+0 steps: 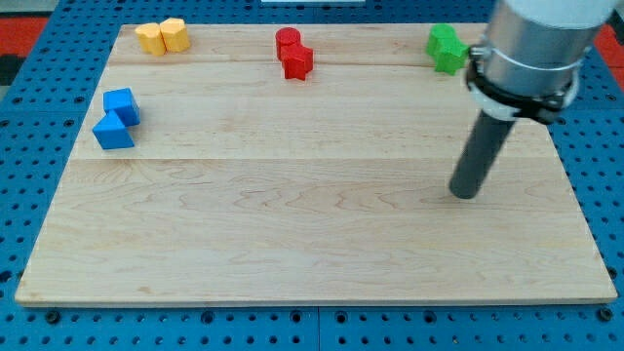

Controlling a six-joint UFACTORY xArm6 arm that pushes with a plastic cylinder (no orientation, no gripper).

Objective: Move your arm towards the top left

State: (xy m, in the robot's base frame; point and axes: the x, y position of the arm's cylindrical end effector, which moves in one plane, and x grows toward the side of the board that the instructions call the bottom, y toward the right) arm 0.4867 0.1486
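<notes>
A: What is the biggest thing here?

B: The pale wooden counter, lying on a blue pegboard with rows of dark holes. I read no writing on either, and no brand mark on the arm.

A: And the arm?

B: A grey cylinder comes in at the view's top right, cut off by the frame edge. Below it hangs a dark rod, and my tip touches the counter on the view's right side, a little below the middle height. There are no fingers on this rig, just the rod, so nothing is held.

A: Where is the top left from there?

B: Far across the counter. Two yellow blocks sit touching each other near that corner; their shapes are hard to make out. Below them, near the view's left edge, are two blue blocks, one a cube and one triangular, also touching.

A: Anything else?

B: At the top middle a red cylinder stands against another red block of unclear shape. At the top right, green blocks sit just beside the arm, partly hidden by it, so I cannot tell their count. My tip is well apart from all the blocks; the green ones are nearest.
</notes>
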